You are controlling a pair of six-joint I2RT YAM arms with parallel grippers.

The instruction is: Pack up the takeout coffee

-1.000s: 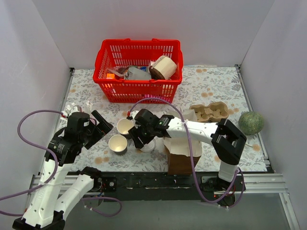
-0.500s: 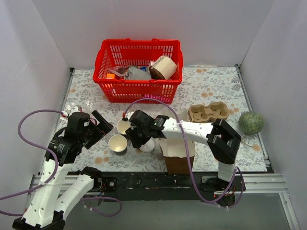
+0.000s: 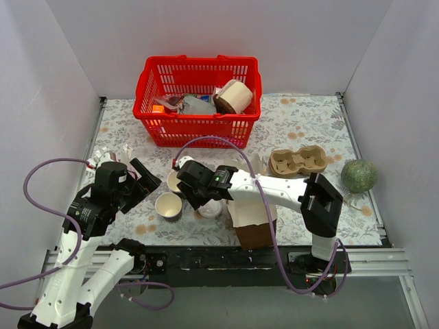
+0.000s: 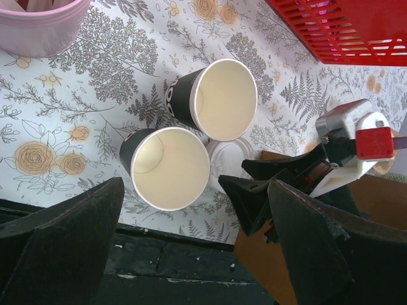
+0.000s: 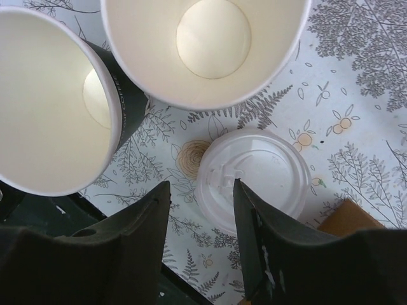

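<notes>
No lidded cup shows. Two lidless dark cups with cream insides stand side by side, one farther [image 3: 180, 180] [image 4: 224, 99] [image 5: 203, 38] and one nearer [image 3: 168, 205] [image 4: 169, 168] [image 5: 51, 101]. A loose white lid [image 3: 210, 208] [image 4: 226, 155] [image 5: 254, 181] lies flat on the table just right of them. My right gripper [image 3: 194, 195] [image 5: 202, 190] is open and empty, low over the lid's left edge, beside the cups. My left gripper [image 3: 147, 179] [image 4: 196, 210] is open and empty, raised to the left of the cups.
A brown paper bag [image 3: 255, 219] stands open right of the lid. A cardboard cup carrier [image 3: 298, 160] lies behind it, and a green melon [image 3: 359, 175] at far right. A red basket [image 3: 199, 60] with items sits at the back. A pink bowl [image 4: 38, 25] is left of the cups.
My right gripper has risen slightly and turned a little, still over the lid beside the two cups. The left arm has barely moved. Cups and lid have stayed put.
</notes>
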